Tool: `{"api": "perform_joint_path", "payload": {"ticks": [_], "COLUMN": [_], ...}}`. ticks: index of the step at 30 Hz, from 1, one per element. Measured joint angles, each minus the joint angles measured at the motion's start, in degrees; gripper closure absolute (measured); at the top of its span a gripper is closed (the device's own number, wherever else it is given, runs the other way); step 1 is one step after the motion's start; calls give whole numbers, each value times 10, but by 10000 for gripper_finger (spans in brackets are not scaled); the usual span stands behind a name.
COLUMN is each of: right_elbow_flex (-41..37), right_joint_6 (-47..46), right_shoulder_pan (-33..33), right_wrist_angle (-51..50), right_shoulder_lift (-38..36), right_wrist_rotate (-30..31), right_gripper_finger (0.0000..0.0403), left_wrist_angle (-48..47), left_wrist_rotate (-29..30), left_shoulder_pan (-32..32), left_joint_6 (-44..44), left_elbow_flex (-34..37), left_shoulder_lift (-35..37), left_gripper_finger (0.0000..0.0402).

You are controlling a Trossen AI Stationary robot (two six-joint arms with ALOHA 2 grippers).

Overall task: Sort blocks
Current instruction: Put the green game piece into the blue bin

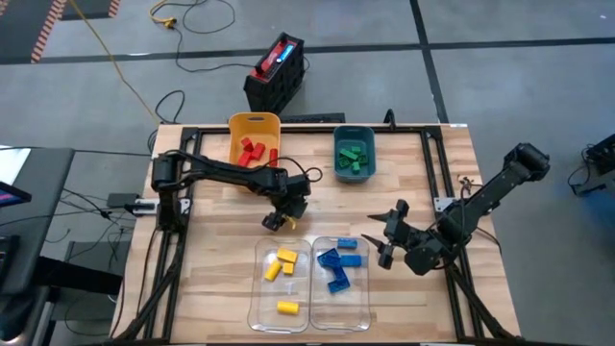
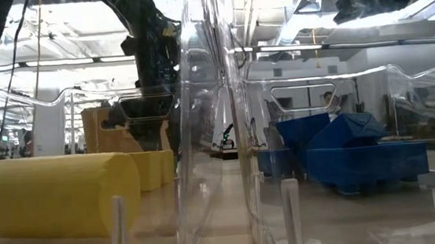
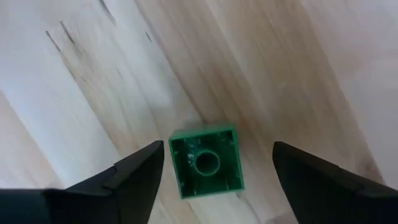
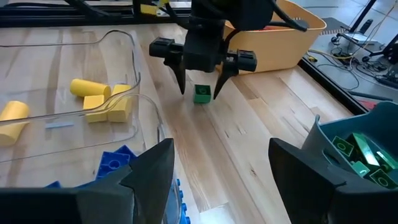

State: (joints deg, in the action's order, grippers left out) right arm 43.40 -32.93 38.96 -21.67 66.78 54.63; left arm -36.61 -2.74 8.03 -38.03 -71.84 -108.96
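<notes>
Left claw (image 4: 199, 79) is spread wide open, pointing down with a small green block (image 3: 205, 160) sitting on the desk (image 1: 221, 259) between its fingers, not gripped. Right claw (image 1: 387, 238) hangs open and empty beside the clear bin of blue blocks (image 1: 338, 267). Yellow blocks (image 1: 281, 264) are in the neighbouring clear bin, red ones (image 1: 254, 150) in the yellow bin, green ones (image 1: 353, 157) in the teal bin.

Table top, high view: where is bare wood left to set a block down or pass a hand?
Bare wood: the wide strip between the teal bin and the right gripper, and the front left corner beside the clear bin holding yellow blocks. Crowded: the middle, where the left gripper straddles a green block, open fingers either side, near the yellow bin.
</notes>
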Motion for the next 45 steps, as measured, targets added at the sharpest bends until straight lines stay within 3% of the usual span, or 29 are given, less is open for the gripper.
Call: {"api": "perform_joint_path", "payload": {"ticks": [12,18,22,26,34,38,45], "right_elbow_flex": [0,0,0,-23,-85,-85,-85], "right_joint_6": [0,-14,-82,-125,-167,-133,-49], "right_shoulder_pan": [-5,2,1,-21,-67,-92,-147], "right_wrist_angle": [-2,-19,-80,-117,-33,27,149], "right_shoulder_lift": [0,-1,-4,1,-65,-90,-103], "right_wrist_rotate": [0,30,56,91,114,114,71], "right_gripper_finger": [129,129,129,129,128,128,128], "left_wrist_angle": [13,8,-8,16,162,270,387], "left_wrist_rotate": [3,31,74,78,178,186,252], "left_shoulder_pan": [0,0,-1,-1,-31,-42,-61], "left_joint_6": [-12,-13,-8,-15,-75,-98,-159], "left_elbow_flex": [-1,-26,-75,-123,-151,-146,-143], "left_shoulder_lift": [-3,-4,-4,-4,-3,-3,-3], "left_gripper_finger": [276,276,267,264,262,261,261]}}
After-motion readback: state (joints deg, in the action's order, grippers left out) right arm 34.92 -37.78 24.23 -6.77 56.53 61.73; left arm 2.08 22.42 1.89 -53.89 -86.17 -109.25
